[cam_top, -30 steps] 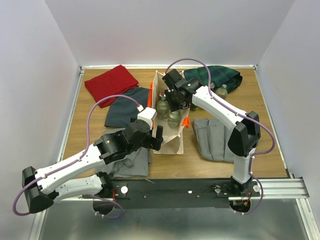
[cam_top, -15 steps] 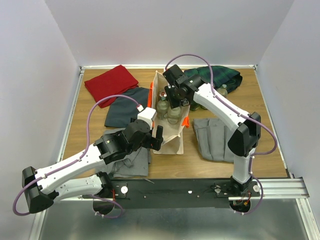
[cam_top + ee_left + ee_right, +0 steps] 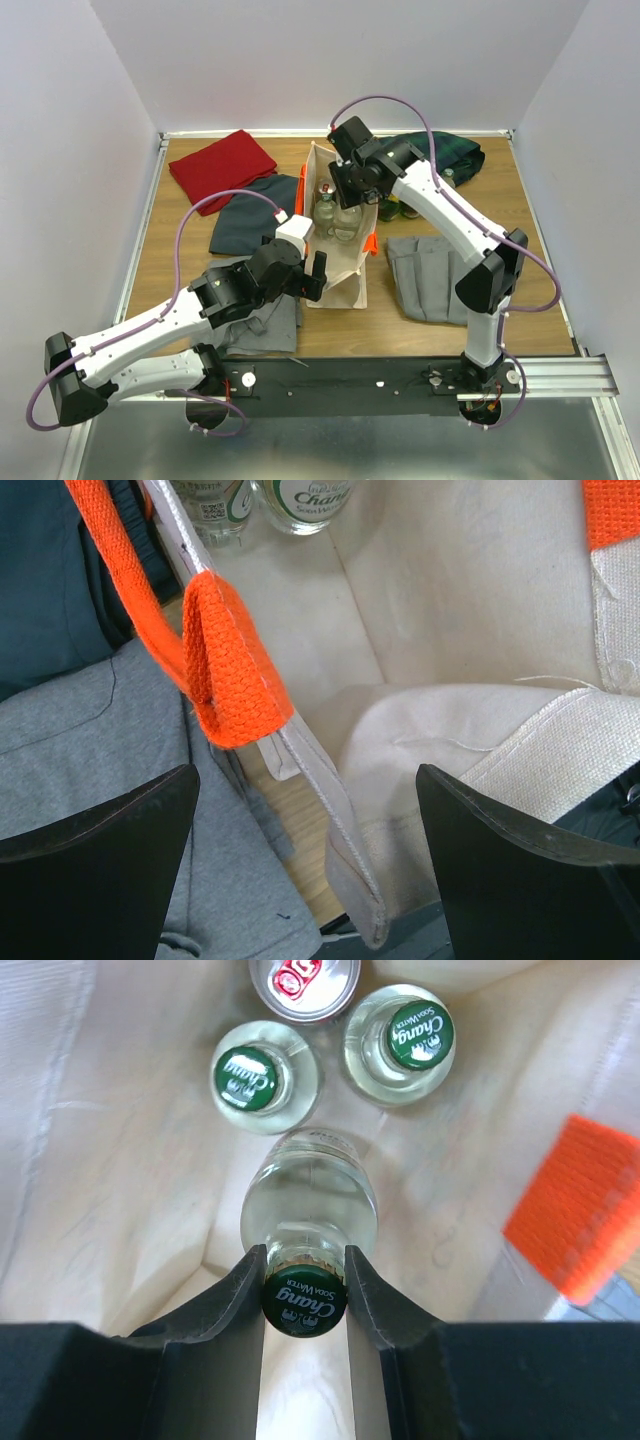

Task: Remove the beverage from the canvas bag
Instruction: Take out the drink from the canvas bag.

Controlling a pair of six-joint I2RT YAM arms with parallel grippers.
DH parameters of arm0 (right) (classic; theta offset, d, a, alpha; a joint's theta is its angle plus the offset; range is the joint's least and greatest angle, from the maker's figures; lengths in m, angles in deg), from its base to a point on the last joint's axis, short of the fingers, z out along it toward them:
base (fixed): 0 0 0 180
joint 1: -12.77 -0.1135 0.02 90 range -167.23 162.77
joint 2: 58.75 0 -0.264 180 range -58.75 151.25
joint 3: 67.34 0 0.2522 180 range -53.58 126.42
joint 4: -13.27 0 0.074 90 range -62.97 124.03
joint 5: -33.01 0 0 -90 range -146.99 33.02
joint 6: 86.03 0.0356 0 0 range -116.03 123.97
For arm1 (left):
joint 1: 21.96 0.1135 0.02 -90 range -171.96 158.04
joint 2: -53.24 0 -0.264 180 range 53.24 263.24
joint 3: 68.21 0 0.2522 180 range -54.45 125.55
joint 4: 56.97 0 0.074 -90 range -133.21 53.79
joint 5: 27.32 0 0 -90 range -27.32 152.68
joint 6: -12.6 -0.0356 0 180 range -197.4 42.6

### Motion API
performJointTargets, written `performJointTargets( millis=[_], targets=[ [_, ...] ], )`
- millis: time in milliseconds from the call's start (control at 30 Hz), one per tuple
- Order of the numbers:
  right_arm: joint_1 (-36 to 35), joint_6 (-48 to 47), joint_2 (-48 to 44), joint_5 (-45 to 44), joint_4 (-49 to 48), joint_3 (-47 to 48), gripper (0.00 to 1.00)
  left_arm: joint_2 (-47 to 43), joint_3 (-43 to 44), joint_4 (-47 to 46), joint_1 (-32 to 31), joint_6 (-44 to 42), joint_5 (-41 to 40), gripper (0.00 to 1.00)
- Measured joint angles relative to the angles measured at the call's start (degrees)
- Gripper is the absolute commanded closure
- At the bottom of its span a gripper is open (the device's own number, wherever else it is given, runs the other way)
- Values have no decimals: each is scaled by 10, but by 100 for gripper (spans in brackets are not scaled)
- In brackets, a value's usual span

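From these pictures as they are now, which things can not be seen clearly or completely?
- Held bottle: in the right wrist view the right gripper covers its neck; its base is out of sight.
- Red-topped can: cut by the top edge of that view.
- Canvas bag interior: in the top view the right arm hides part of it.
- Left gripper: the rear parts of its fingers are cut by the edges of the left wrist view.

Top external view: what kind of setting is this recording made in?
Likely a lab test cell, not a home: a wooden table boxed in by plain white walls, two arms bolted to a metal rail, and staged props, namely a canvas bag of bottles and folded clothes.
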Motion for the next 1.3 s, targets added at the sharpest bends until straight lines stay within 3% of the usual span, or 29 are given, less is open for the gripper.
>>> performJointTargets(
  millis=[667,833,1300],
  targets=[
    [-5,-7,-33,34,60,72,99,6,0,-1,0,0,0,1],
    [-6,3,-46,4,62,112,99,2,0,0,0,-1,0,1],
    [-6,19,-166,-112,58,102,99,-2,1,3,0,-5,-1,1]
  ],
)
